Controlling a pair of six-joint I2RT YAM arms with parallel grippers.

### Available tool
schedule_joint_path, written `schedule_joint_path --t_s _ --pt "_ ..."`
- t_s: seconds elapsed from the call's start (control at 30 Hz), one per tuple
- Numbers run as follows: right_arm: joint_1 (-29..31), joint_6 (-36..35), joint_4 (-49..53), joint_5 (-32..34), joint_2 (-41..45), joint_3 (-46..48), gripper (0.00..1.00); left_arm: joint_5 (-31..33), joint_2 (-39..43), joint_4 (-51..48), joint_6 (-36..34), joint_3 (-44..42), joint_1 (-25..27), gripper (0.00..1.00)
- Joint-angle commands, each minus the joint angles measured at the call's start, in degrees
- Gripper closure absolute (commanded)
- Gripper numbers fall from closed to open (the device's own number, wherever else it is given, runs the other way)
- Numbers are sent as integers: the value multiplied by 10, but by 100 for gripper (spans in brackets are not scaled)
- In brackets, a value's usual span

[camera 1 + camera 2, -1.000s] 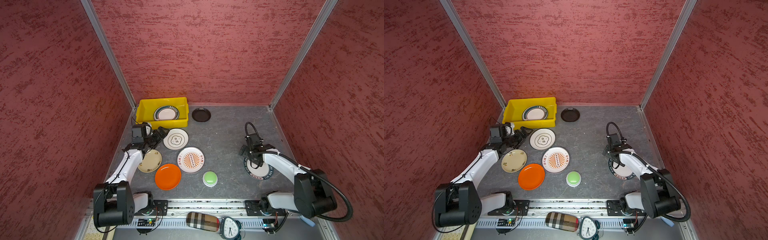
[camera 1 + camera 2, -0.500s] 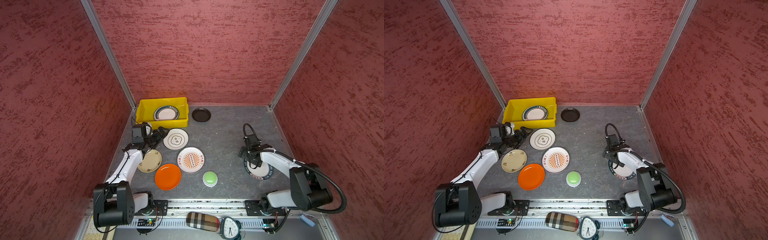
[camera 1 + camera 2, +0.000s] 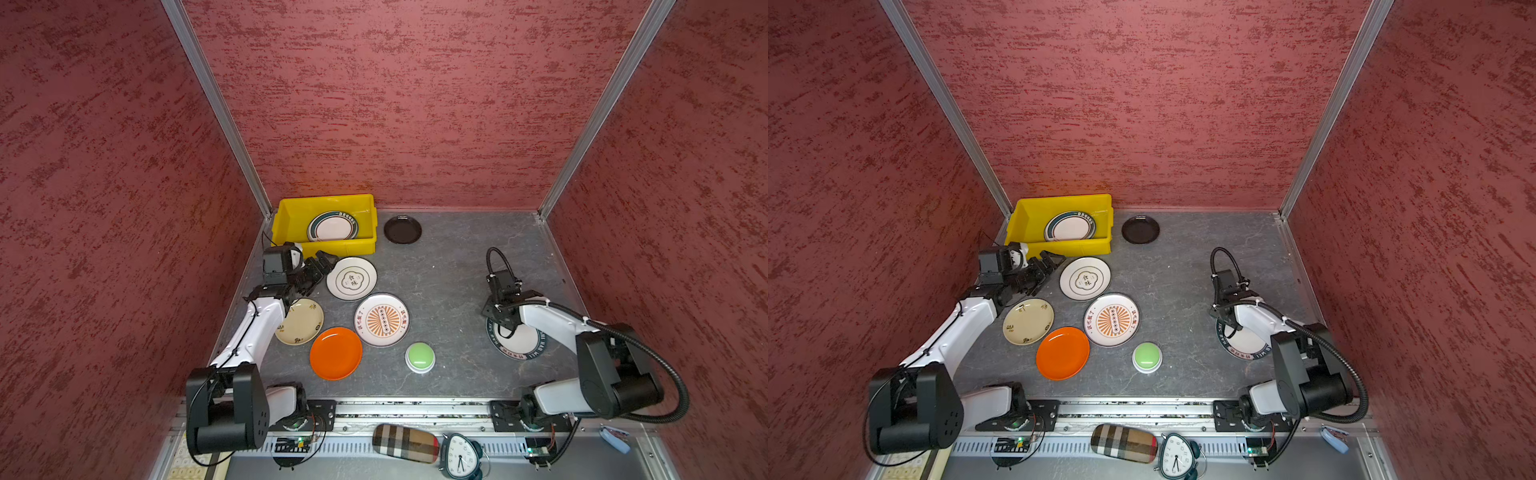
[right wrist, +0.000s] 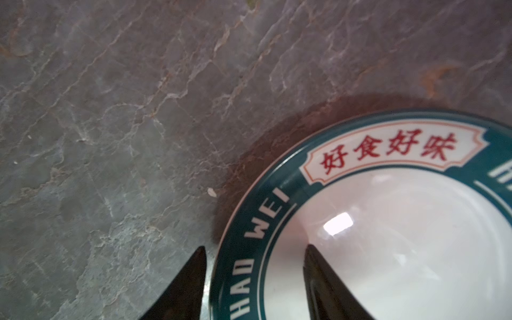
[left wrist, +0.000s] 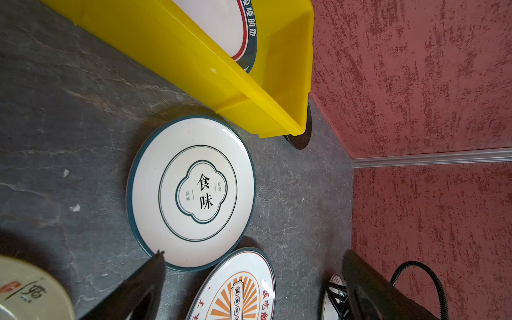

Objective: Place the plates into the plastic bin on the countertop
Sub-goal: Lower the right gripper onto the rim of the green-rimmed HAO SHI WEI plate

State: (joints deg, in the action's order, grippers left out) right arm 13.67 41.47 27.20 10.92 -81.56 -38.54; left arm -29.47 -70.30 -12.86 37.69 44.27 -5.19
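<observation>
At the far left the left hand (image 3: 322, 265) hangs well above the tabletop, its jaws spread wide with nothing between them. It is just in front of the yellow bin (image 3: 338, 248), which sits in the back left corner of the tabletop (image 3: 449, 270). One green-rimmed plate (image 3: 332, 227) lies inside the bin, in its right half.

In the left wrist view one fingertip (image 5: 155, 266) overlaps the edge of a white clover-print plate (image 3: 351, 278), which lies flat just beside the bin's front wall. The left arm partly hides a cream plate (image 3: 301, 322). Next come an orange plate (image 3: 336, 353) and a sunburst plate (image 3: 381, 320), crowded close together.

A black plate (image 3: 402, 229) lies beside the bin's right end, near the back wall. A green button (image 3: 420, 356) stands alone in front of the sunburst plate.

Well apart on the right, the right hand (image 4: 256, 248) points down at a green-banded plate (image 3: 521, 345). Its jaws are apart and straddle the rim, not clamped on it. One finger (image 4: 188, 282) is outside over the tabletop and the other is over the white middle. The right arm covers part of that plate in both top views.
</observation>
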Motion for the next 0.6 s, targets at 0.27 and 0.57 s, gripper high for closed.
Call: schedule_joint_path --t_s 0.27,0.57 --pt "-2 13 -44 -39 -11 26 58 2 -7 -2 -6 11 -4 1" --pt "-1 21 -89 -92 -14 30 63 1 -15 2 -4 11 -4 1"
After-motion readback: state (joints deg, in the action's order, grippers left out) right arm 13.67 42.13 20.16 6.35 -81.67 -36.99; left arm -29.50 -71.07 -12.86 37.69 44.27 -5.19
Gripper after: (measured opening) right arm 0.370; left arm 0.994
